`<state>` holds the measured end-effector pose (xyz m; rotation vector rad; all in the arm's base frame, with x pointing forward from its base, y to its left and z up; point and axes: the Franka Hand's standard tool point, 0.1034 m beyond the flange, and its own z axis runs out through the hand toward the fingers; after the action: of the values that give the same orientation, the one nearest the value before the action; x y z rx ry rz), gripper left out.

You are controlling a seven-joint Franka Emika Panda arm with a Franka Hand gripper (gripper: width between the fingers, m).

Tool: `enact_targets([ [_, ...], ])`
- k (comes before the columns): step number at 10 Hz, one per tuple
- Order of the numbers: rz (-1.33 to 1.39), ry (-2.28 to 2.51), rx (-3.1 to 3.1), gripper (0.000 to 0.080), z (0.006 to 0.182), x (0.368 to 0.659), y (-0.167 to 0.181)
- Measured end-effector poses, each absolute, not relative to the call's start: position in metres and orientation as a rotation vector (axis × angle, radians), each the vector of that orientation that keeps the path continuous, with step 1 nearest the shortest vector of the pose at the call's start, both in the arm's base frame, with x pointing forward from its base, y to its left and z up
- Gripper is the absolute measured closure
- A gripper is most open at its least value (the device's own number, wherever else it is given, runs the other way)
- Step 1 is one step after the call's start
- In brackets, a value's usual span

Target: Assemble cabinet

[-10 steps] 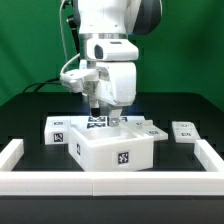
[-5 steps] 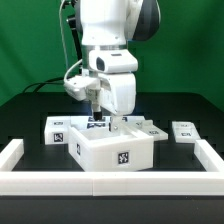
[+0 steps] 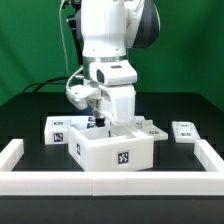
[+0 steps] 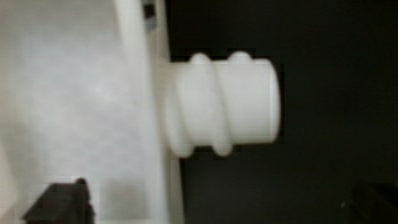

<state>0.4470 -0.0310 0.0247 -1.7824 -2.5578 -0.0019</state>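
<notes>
The cabinet [image 3: 112, 148] is a white box with a square tag on its front, standing mid-table in the exterior view. My gripper [image 3: 101, 120] hangs low beside the box's back wall, jaws open and holding nothing. In the wrist view a white cabinet panel [image 4: 71, 100] fills one side, with a ridged white round knob [image 4: 228, 105] sticking out from its edge against the dark table. My two dark fingertips [image 4: 63, 200] show faintly at the frame's lower corners, far apart, one over the panel and one over the table.
Loose white tagged parts lie around the box: one at the exterior view's left [image 3: 56, 127], one right behind the box [image 3: 150, 127], one further right [image 3: 184, 131]. A low white border rail [image 3: 110, 183] runs along the front and sides.
The wrist has turned and shifted slightly to the exterior view's right, and the gripper has come down a little. The parts have not moved.
</notes>
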Motion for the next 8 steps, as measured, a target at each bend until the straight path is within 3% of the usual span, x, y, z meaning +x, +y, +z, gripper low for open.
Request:
enact_targets([
  [1, -0.002, -2.556, -1.784, 0.017, 0.0242, 0.4469, -0.0313],
  [2, -0.001, -2.554, -1.786, 0.0361, 0.024, 0.4467, -0.0316],
  [3, -0.001, -2.553, -1.787, 0.0361, 0.0239, 0.4467, -0.0317],
  [4, -0.001, -2.552, -1.789, 0.0551, 0.0239, 0.4467, -0.0319],
  [5, -0.001, -2.55, -1.791, 0.0551, 0.0238, 0.4466, -0.0319],
  [6, -0.001, -2.549, -1.792, 0.0733, 0.0238, 0.4466, -0.0319],
  [8, -0.001, -2.545, -1.8, 0.0766, 0.0239, 0.4467, -0.0325],
])
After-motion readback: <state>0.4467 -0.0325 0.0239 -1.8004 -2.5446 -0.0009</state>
